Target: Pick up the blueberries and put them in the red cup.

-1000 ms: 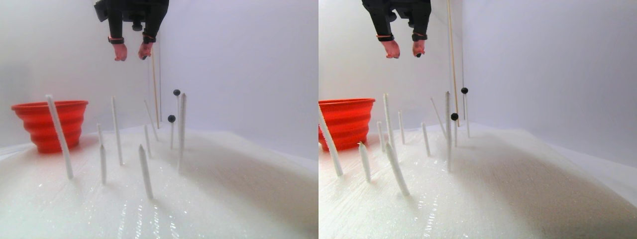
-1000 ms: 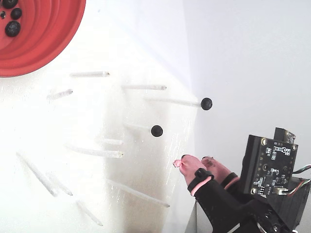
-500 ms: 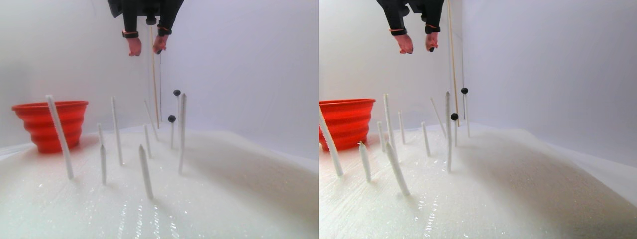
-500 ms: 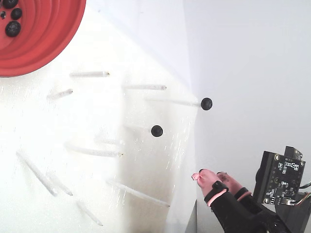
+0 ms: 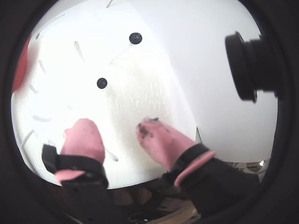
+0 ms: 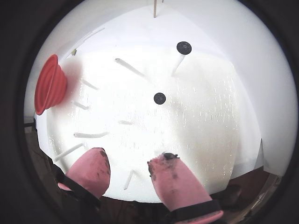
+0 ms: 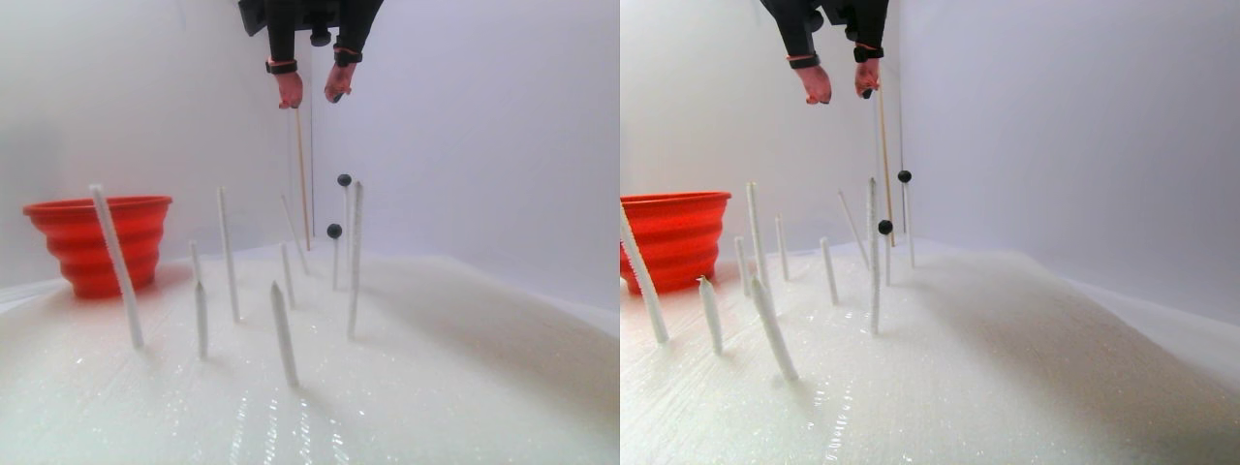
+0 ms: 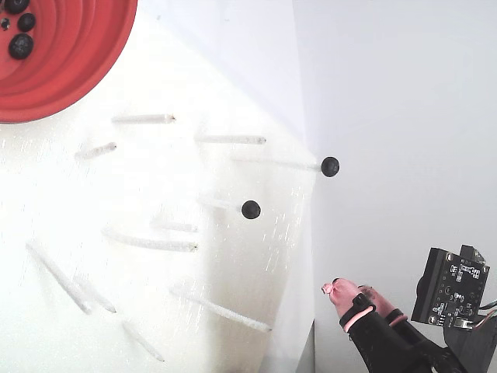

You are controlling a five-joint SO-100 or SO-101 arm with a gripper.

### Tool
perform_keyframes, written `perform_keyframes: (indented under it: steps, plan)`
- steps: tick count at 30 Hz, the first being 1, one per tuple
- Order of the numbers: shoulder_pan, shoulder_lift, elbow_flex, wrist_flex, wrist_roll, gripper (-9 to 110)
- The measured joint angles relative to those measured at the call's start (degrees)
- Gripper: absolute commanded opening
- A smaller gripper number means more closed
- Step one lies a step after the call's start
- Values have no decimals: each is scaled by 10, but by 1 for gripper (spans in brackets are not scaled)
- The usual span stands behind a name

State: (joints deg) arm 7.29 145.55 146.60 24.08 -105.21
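Note:
Two blueberries sit on top of white sticks, one [image 8: 330, 165] at the foam's edge and one [image 8: 250, 209] further in; both wrist views show them too [image 5: 135, 38] [image 5: 102, 83] [image 6: 183, 47] [image 6: 160, 98]. Three more dark berries [image 8: 20, 45] lie inside the red cup [image 8: 93, 78], which stands at the top left of the fixed view and at the left of the stereo pair view [image 7: 97, 242]. My gripper [image 7: 312, 92] hangs high above the sticks. It is open, and its pink fingertips [image 6: 163, 161] hold nothing. In the fixed view the gripper [image 8: 347, 291] is off the foam's edge, below the berries.
Several white sticks [image 7: 116, 262] stand upright or tilted in the white foam bed [image 7: 436, 368]. A thin wooden rod [image 7: 300, 165] rises behind them. A circuit board [image 8: 457, 287] rides on the arm. White walls close in the back and side.
The open gripper has risen and drawn away from the two stick-top berries, toward the lower right of the fixed view. The berries and the cup have not moved.

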Motion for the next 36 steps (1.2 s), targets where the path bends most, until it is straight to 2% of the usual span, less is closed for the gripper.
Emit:
perform_keyframes:
  steps: [36]
  plan:
    - [29, -194, -1, -138, -3, 17]
